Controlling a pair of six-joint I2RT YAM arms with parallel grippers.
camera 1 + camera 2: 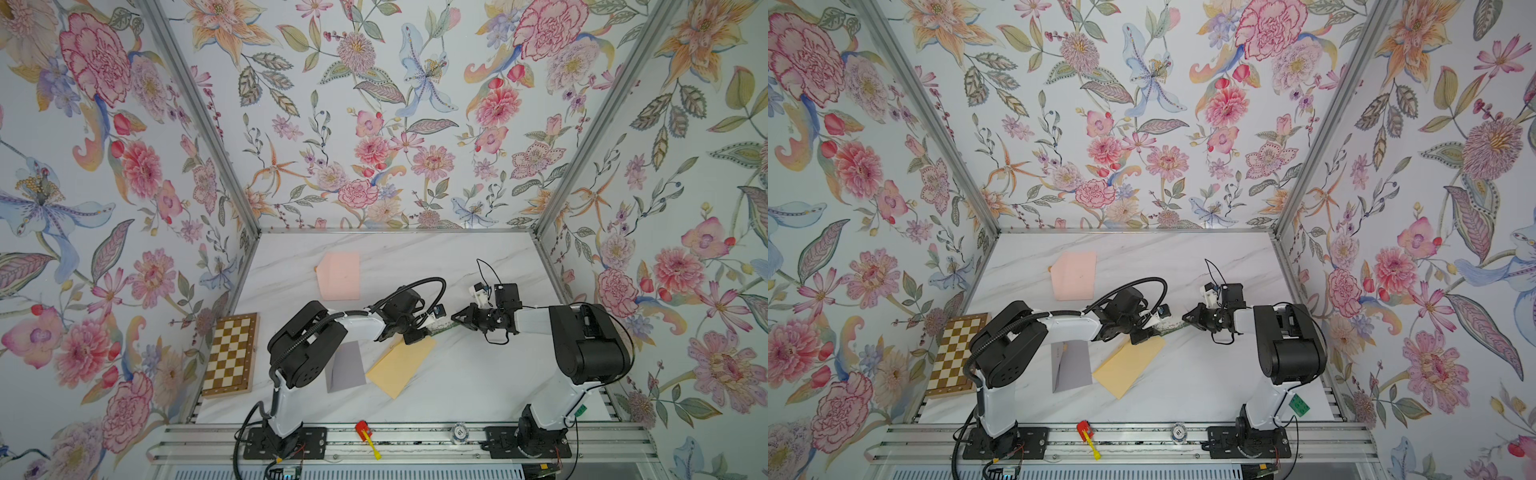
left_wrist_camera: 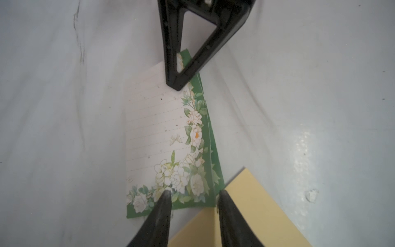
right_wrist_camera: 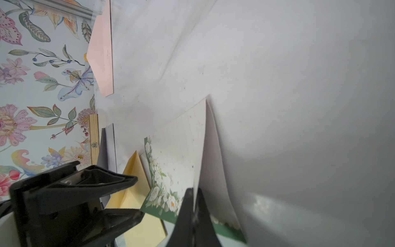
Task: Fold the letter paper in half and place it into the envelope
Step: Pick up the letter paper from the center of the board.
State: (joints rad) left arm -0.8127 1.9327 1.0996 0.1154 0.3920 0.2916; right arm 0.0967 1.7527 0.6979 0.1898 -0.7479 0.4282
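Floral wallpaper (image 1: 374, 104) on three sides, with a white marbled bench (image 1: 478, 382) below. On the bench, a left arm (image 1: 307, 345) and a right arm (image 1: 590, 345), black and white, reaching inward toward each other from the near rail. By the left wall, a chessboard (image 1: 230, 357), lying flat. Toward the back, well apart from the rest, a pink envelope (image 1: 338, 276). Beside the left arm and partly hidden by it in both top views, a grey envelope (image 1: 347, 365). Just beside that, a yellow envelope (image 1: 401, 365), lying slantwise, its far corner below the left gripper (image 2: 194, 193).

Between the two grippers, the letter paper (image 2: 158, 139): lined, with white flowers and a green border, just beside the yellow envelope's corner. From above, only a sliver of the letter paper (image 1: 442, 328) on show, pale flowered face and green border.

Left gripper fingers (image 2: 162, 213) plainly apart, poised over the flowered end of the sheet, clasping nothing. Right gripper (image 3: 195, 192) pinched tight on the opposite edge, holding that edge up off the bench, with printed face and plain white back both on show in the right wrist view. Cannot tell whether the sheet is fully doubled over.

On the near rail, a small red and yellow tool (image 1: 365, 434) and a small round object (image 1: 458, 433).
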